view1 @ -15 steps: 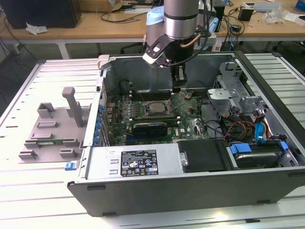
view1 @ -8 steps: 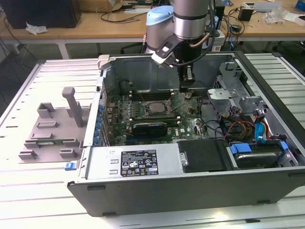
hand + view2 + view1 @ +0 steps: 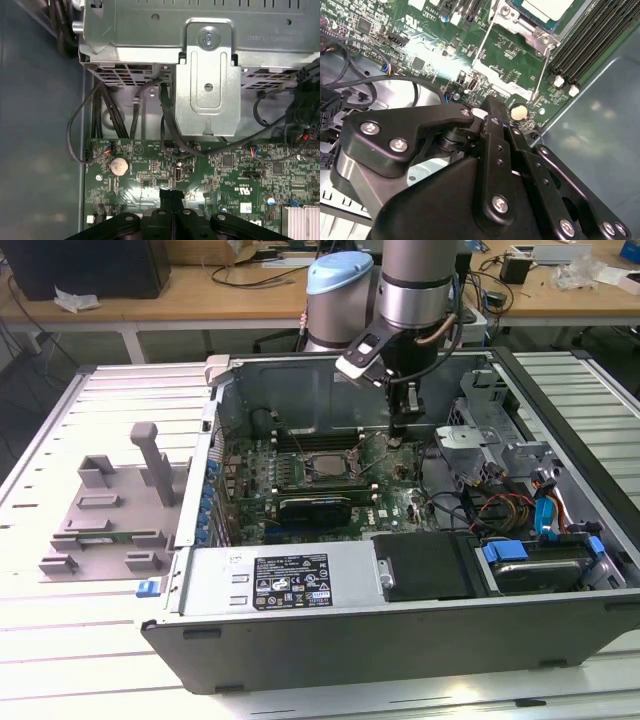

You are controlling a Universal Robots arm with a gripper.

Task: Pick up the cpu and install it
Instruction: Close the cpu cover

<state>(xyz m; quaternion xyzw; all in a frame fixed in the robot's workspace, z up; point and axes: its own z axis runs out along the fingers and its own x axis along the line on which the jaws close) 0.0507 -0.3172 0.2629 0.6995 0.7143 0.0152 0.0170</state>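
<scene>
Item, my gripper (image 3: 397,438): lowered into the open computer case (image 3: 300,390), fingers (image 3: 165,200) pressed together with nothing seen between them, tips just above the green motherboard (image 3: 225,170) and not on any task part. Item, coin cell (image 3: 119,165): round, flat on the board, near my fingertips. Item, wire lever (image 3: 542,75): thin rod running from a corner of the socket toward the coin cell, its end close to my tips; whether I touch it I cannot tell. Item, the cpu (image 3: 547,7): flat, silvery-white top up, lying level inside the metal socket frame (image 3: 512,12), so by my judgement already seated and not in my grasp. Governing relation: from my gripper the cpu lies toward the exterior view's left and slightly toward that camera, near but apart, on the same board and a little below my fingertips; being square, it has no long axis to align with. I am the only arm, so nearness is not in question. Item, memory slots (image 3: 585,45): long black rows alongside the socket. Item, metal drive bracket (image 3: 209,80): beyond the board edge, with black cables hanging below it. Item, grey tray (image 3: 100,520): outside the case on the slatted bench (image 3: 80,640), at the exterior view's left, well apart from me
</scene>
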